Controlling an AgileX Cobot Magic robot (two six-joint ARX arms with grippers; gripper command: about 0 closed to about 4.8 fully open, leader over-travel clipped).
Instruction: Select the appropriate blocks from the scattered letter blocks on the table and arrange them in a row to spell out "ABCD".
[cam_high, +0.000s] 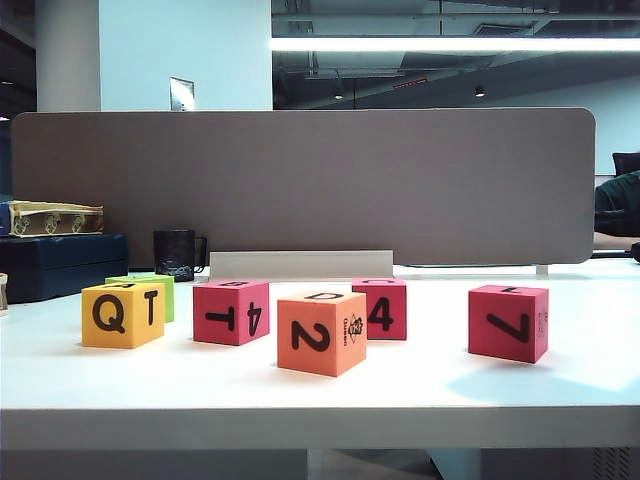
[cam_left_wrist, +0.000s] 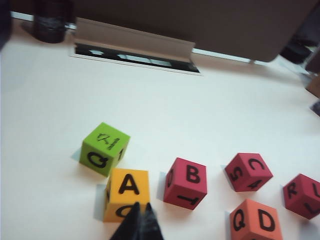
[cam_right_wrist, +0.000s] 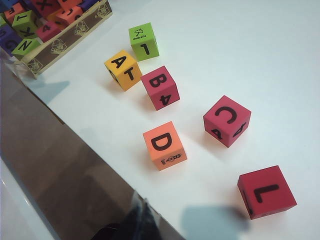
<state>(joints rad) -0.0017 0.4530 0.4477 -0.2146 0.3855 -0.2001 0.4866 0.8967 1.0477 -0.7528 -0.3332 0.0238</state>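
White surface (cam_high: 560, 390), blocks scattered — left hand (cam_left_wrist: 137, 222) shut, empty, above A block (cam_left_wrist: 127, 192); right hand (cam_right_wrist: 142, 220) shut, empty — approaching; must open next.

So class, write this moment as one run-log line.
stage: start, no block gripped | left gripper: jaws shut, above yellow A block | right gripper: jaws shut, clear of blocks | B, C, D blocks: unaligned on table

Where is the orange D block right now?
In the exterior view, the orange block sits nearest the table's front edge, centre-left, between the two pink-red blocks.
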